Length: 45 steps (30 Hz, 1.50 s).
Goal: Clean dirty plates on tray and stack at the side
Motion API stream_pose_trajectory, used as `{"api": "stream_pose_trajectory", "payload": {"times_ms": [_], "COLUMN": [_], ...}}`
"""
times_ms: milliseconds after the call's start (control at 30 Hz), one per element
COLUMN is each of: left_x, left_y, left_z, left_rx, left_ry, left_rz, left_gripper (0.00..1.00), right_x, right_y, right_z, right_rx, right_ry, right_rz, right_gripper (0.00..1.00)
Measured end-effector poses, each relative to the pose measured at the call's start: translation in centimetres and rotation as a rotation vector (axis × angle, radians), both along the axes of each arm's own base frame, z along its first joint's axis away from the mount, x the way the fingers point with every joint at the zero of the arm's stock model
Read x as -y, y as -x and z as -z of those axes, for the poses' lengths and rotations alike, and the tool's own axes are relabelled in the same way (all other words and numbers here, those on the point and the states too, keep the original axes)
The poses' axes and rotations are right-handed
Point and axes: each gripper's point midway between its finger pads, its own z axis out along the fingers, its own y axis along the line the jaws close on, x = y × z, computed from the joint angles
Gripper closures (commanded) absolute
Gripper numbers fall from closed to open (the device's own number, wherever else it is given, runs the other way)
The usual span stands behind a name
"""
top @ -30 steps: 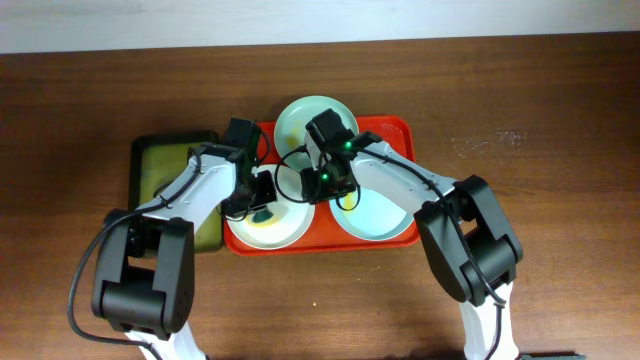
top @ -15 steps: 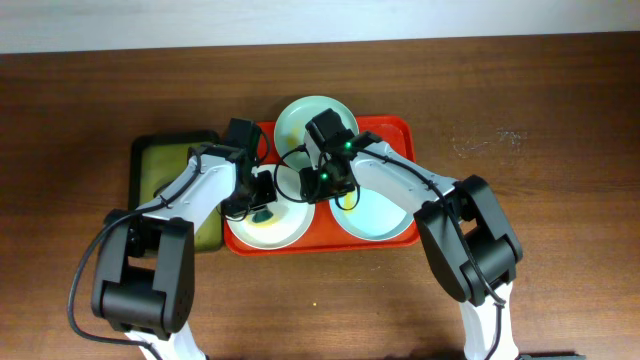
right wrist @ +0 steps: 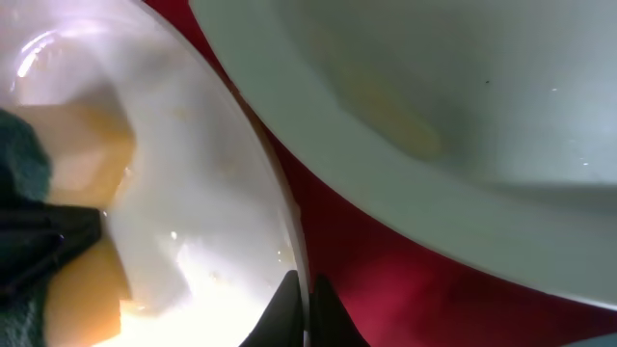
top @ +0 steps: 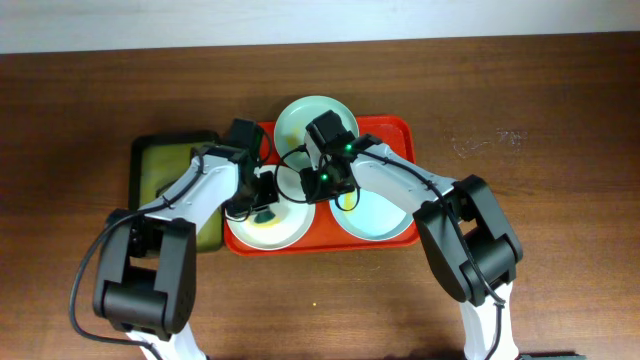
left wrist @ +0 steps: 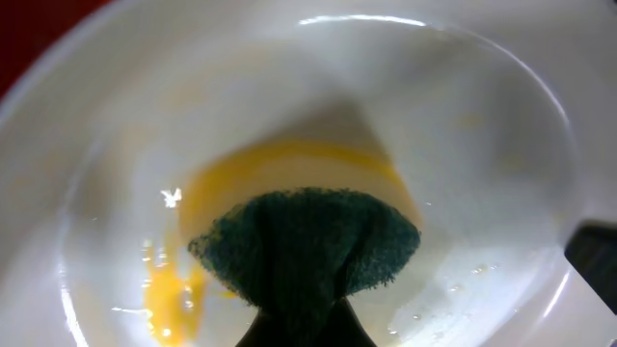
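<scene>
On the red-orange tray [top: 400,128] lie three plates: mint green [top: 300,113] at the back, white [top: 280,232] at front left, pale blue [top: 385,222] at front right. My left gripper [top: 262,208] is shut on a dark green sponge [left wrist: 307,241] with a yellow underside, pressed into the white plate [left wrist: 463,125] beside a yellow smear [left wrist: 159,294]. My right gripper [top: 322,190] is shut on the white plate's rim [right wrist: 280,222], one finger inside, one outside. The mint green plate [right wrist: 453,96] fills the right wrist view's top, with a faint yellowish smear.
A smaller dark green tray [top: 150,165] lies left of the red tray, partly under my left arm. Bare brown wooden table [top: 540,120] stretches to the right and front. My left arm reaches over the red tray's left part, my right arm over its middle.
My left gripper has shifted very slightly with the sponge on the white plate. The right arm has not visibly moved.
</scene>
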Motion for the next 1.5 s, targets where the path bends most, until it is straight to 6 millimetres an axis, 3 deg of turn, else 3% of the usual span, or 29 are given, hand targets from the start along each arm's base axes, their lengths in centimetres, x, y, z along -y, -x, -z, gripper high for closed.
{"api": "stream_pose_trajectory", "payload": {"times_ms": [200,367,500,733,933,1100,1133,1167,1200,1233,1367,1500], "left_x": [2.0,1.9,0.6,-3.5,-2.9,0.0,0.5,1.2,1.5,1.7,2.3,1.4], "left_y": [0.4,0.1,-0.6,-1.1,-1.1,-0.4,0.0,0.4,0.6,0.7,0.9,1.3], "left_z": [0.2,0.6,0.6,0.3,0.3,0.2,0.2,0.2,0.2,0.1,-0.1,-0.2], "left_rx": [0.007,0.019,0.045,0.068,0.025,-0.009,-0.023,-0.043,-0.049,-0.051,-0.053,-0.071], "left_ry": [-0.003,-0.066,-0.177,-0.397,-0.294,-0.126,-0.091,-0.048,-0.031,-0.019,-0.001,-0.042], "left_rz": [0.055,0.069,0.071,0.044,0.109,0.16,0.168,0.176,0.178,0.185,0.197,0.19], "left_gripper": [1.0,1.0,1.0,0.96,0.91,0.89,0.83,0.7,0.49,0.44,0.37,0.39], "right_x": [0.2,0.3,0.3,0.3,0.3,0.3,0.3,0.3,0.3,0.3,0.3,0.3], "right_y": [0.1,0.2,0.2,0.2,0.2,0.2,0.2,0.2,0.2,0.2,0.2,0.2], "right_z": [0.0,0.1,0.1,0.1,0.1,0.1,0.1,0.1,0.1,0.1,0.1,0.1], "right_rx": [-0.006,-0.01,-0.011,-0.01,-0.011,-0.01,-0.01,-0.011,-0.01,-0.011,-0.011,-0.011], "right_ry": [0.005,0.01,0.01,0.01,0.011,0.01,0.01,0.011,0.01,0.011,0.011,0.011], "right_rz": [0.001,0.002,0.003,0.003,0.003,0.003,0.003,0.003,0.003,0.003,0.003,0.003], "right_gripper": [0.96,0.96,0.96,0.96,0.96,0.96,0.96,0.96,0.96,0.96,0.96,0.96]}}
